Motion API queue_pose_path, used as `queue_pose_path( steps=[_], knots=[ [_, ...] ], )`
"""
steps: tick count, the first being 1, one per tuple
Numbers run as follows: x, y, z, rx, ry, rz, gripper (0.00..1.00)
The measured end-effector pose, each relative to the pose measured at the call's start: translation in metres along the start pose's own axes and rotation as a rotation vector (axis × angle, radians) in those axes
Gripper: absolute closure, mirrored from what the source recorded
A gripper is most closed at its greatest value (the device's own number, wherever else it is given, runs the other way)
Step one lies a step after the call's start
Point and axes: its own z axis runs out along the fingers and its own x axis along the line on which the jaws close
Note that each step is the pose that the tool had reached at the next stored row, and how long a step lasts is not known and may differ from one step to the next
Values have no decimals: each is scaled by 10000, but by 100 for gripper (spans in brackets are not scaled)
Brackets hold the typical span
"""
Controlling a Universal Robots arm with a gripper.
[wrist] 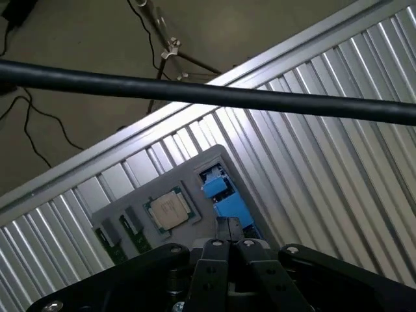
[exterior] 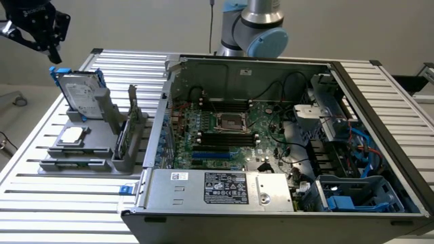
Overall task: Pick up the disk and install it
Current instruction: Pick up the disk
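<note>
Closest to my wrist camera is the black end effector (wrist: 227, 226), fingers pressed together and gripping nothing. It hangs just above the disk (wrist: 231, 207), whose blue carrier stands upright in a grey holder (wrist: 195, 168) on the ribbed tabletop (wrist: 325, 162), beside a square chip (wrist: 170, 211). My exterior view adds the disk's white label and the open computer case (exterior: 271, 66). The sticker on its power supply (exterior: 203, 189) has print too small to read.

Clear air surrounds the top edge of the disk (exterior: 80, 92), which stands upright in a grey holder (exterior: 81, 152) on the tabletop (exterior: 54, 208). The gripper (exterior: 54, 55) hangs above it. Toward the exterior view's right, an upright green card (exterior: 126, 134) and the wall of the open computer case (exterior: 164, 101) crowd in close. The opposite side is open slats.
</note>
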Motion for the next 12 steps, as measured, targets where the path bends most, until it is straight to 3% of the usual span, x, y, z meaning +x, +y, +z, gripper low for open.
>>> queue_pose_path(
  steps=[12],
  knots=[
    [-1,-1,40,186,-41,-2183,89]
  ],
)
